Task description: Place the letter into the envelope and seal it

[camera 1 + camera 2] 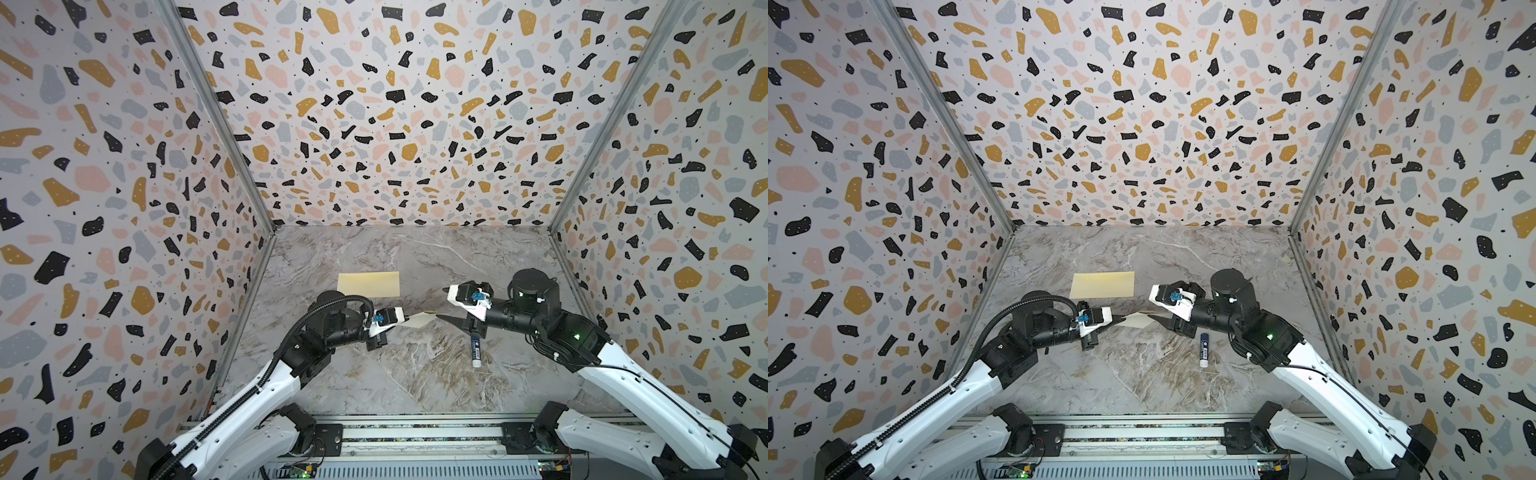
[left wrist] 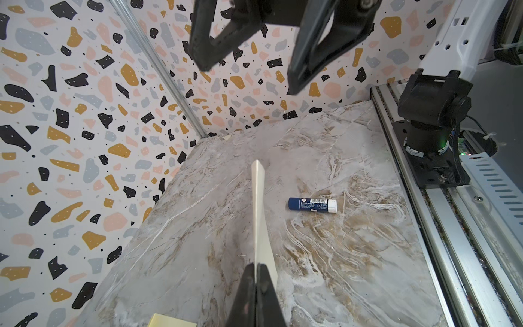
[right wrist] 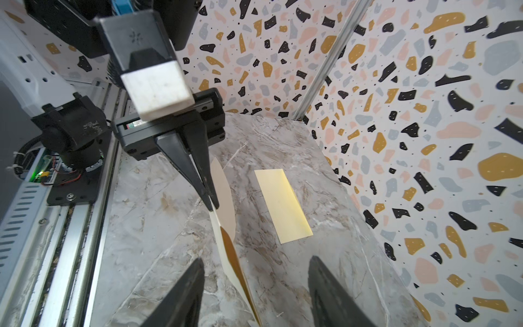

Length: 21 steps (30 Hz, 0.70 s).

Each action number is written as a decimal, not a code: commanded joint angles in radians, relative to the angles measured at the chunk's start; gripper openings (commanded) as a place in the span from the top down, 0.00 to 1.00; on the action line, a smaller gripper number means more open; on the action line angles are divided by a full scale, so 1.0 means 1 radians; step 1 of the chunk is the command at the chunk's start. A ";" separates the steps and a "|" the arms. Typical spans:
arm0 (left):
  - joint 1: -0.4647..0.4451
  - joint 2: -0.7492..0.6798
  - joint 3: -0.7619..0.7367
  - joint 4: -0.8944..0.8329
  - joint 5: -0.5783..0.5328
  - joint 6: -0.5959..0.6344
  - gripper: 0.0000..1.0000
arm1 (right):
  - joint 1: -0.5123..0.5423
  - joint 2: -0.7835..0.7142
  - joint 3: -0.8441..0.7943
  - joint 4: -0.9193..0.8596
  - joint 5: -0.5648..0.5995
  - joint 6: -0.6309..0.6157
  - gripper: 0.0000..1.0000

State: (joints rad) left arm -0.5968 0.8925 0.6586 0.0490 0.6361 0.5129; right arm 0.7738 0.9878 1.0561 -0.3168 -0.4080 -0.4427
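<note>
My left gripper (image 1: 405, 319) (image 2: 256, 264) is shut on one end of the envelope (image 1: 419, 321) (image 2: 259, 215). It holds the cream envelope edge-up above the marble table. The right wrist view shows the envelope's (image 3: 225, 198) tan inner face. My right gripper (image 1: 441, 318) (image 3: 256, 260) is open. Its fingers stand on either side of the envelope's free end without clamping it. The letter (image 1: 368, 284) (image 3: 283, 205), a plain pale yellow oblong, lies flat on the table behind both grippers, untouched.
A blue and white glue stick (image 1: 475, 349) (image 2: 312, 204) lies on the table just in front of my right gripper. Patterned walls close the left, right and back sides. A metal rail (image 1: 415, 432) carrying both arm bases runs along the front edge.
</note>
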 commanded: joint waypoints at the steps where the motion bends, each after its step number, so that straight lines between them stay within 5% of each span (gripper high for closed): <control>1: -0.003 -0.007 -0.015 0.054 -0.001 0.001 1.00 | 0.007 0.033 0.039 -0.030 -0.055 0.015 0.41; 8: -0.004 -0.007 -0.016 0.053 0.000 0.001 1.00 | 0.018 0.074 0.018 0.010 -0.097 0.027 0.51; 21: -0.004 -0.013 -0.021 0.046 0.007 0.003 1.00 | 0.041 0.151 0.025 0.049 -0.117 0.030 0.87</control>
State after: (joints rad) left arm -0.5968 0.8921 0.6502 0.0540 0.6346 0.5129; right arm 0.8078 1.1484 1.0557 -0.2840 -0.5026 -0.4198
